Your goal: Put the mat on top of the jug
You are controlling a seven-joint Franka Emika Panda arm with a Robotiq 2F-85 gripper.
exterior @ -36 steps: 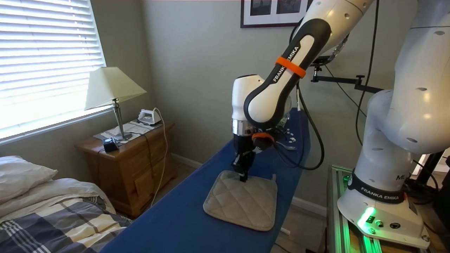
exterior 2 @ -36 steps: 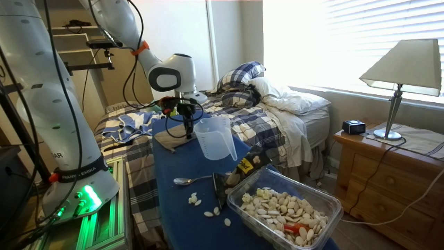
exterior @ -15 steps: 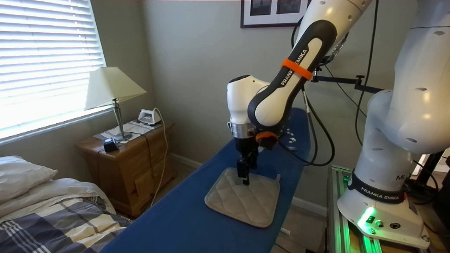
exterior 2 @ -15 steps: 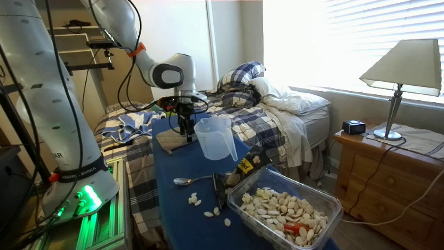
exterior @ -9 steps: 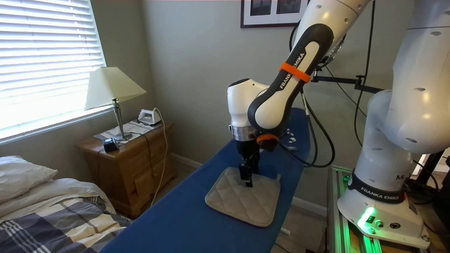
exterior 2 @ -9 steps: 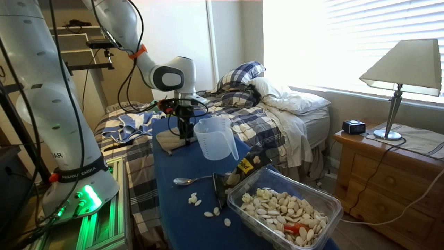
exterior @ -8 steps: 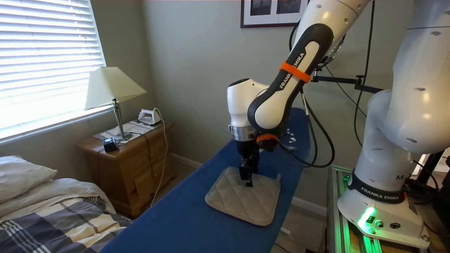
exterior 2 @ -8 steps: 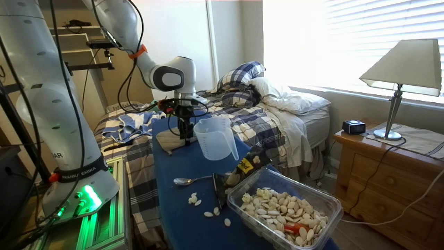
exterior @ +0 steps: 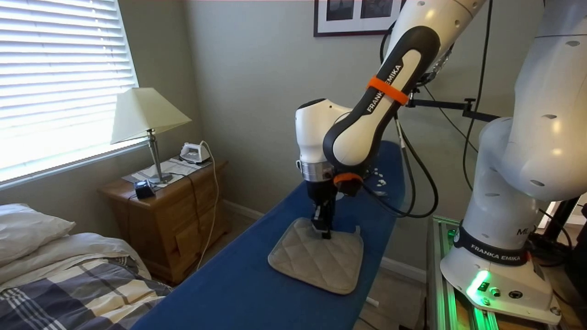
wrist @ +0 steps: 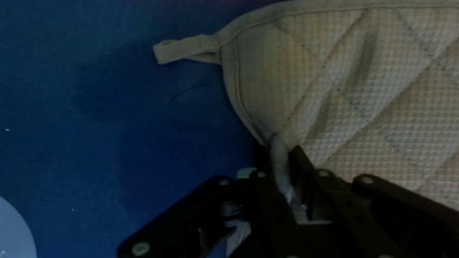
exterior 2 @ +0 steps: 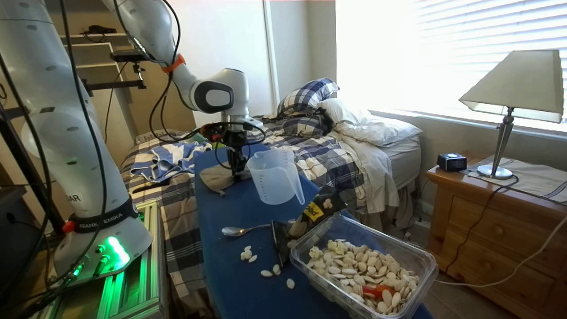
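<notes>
"Several things crowd that blue board (exterior: 229, 284). What stands around the jug (exterior 2: 272, 179)?"

"I see a spoon (exterior 2: 239, 231) and a black bag (exterior 2: 313, 212) near it, then loose seeds (exterior 2: 266, 273) and a clear tub (exterior 2: 424, 271)."

"And your gripper (wrist: 279, 152)?"

"Narrow: I have the mat (wrist: 358, 107) by its edge, cloth pinched between the jaws. The rest lies on the board near the jug; in both exterior views my gripper hides part of it."
</notes>
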